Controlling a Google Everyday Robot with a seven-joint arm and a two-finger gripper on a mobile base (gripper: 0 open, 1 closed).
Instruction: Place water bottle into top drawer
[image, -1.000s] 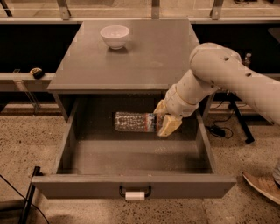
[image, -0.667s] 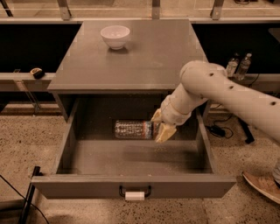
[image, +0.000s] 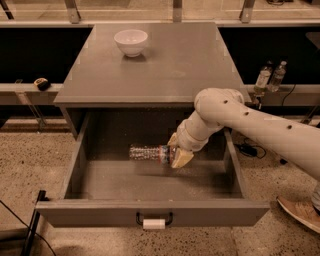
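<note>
The top drawer (image: 150, 213) is pulled wide open, with its grey front and taped black handle (image: 153, 222) toward me. The water bottle (image: 147, 152) is clear and crinkled, with a coloured label band near its right end. It lies horizontal inside the drawer, low over the drawer floor toward the back. My gripper (image: 175, 151) reaches down from the right into the drawer and is opening at the bottle's right end. The bottle's cap is hidden by the fingers.
A white bowl (image: 131, 41) stands on the grey cabinet top (image: 165, 65) at the back left. Two small clear bottles (image: 269, 77) stand on a ledge at the right. A shoe (image: 300, 212) is on the floor at the right. A cable lies at the lower left.
My arm has moved down and a little left, carrying the water bottle lower into the drawer. The gripper is now opening to let it go.
</note>
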